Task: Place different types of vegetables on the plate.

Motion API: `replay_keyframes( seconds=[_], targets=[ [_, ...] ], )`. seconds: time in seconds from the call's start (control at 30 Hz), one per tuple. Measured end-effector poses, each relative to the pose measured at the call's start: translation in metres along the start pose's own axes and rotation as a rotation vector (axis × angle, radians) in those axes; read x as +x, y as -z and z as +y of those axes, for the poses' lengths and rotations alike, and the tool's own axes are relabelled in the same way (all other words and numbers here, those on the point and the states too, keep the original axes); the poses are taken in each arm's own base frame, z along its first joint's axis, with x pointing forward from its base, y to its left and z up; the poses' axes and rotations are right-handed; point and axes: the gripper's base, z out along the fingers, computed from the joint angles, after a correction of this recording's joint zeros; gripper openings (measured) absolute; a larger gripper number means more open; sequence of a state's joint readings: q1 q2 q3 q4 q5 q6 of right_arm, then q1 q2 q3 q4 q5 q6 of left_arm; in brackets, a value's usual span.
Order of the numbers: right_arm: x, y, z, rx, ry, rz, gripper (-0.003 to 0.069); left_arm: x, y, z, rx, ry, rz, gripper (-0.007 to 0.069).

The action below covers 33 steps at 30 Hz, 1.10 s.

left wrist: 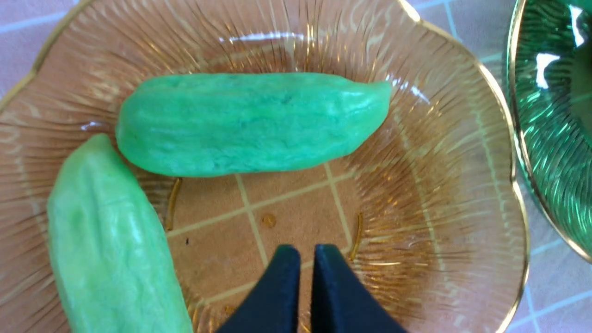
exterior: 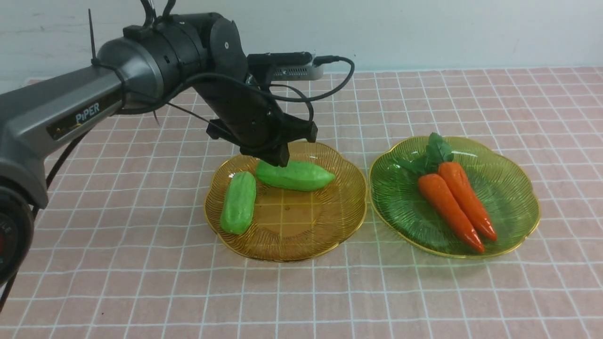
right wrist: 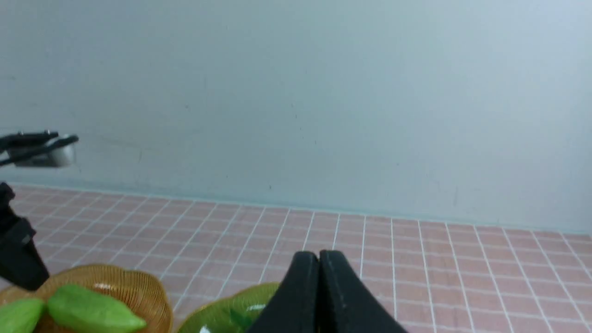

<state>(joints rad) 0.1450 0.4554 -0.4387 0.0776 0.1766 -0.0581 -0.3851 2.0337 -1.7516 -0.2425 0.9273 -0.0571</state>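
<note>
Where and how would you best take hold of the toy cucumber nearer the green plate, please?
I would grip the toy cucumber around its thick middle, coming from above, fingers across its long sides: it lies lengthwise, and its end tapers toward the green plate.

From here I can see the robot's left arm [exterior: 188, 61], silvery grey along its long smooth link at the left of the frame, with "PIPER" in pale letters on a dark label [exterior: 75, 121]. Toward the upper middle it turns to matte black, rounded joint housings. Black cables [exterior: 282, 96] loop around it, one ending in a plug by a silver, slotted box [exterior: 297, 72]. Thin dark tie ends [exterior: 92, 35] poke out, spiky as whiskers.
</note>
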Motion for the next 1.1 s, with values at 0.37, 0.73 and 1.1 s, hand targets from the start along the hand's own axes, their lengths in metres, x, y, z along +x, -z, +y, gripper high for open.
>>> replay_keyframes(
  seconds=[0.37, 0.73, 1.1],
  targets=[
    [0.018, -0.002, 0.000, 0.003, 0.000, 0.009, -0.0015, 0.000, 0.002, 0.000, -0.001, -0.010, 0.012, -0.0003],
    [0.041, 0.007, 0.000, 0.002, 0.005, 0.051, -0.0015, -0.002, 0.062, -0.012, -0.004, -0.063, -0.005, -0.0003],
    [0.139, 0.046, -0.004, 0.074, 0.029, 0.169, -0.0015, 0.015, 0.124, -0.020, -0.053, -0.108, 0.000, -0.0003]
  ],
)
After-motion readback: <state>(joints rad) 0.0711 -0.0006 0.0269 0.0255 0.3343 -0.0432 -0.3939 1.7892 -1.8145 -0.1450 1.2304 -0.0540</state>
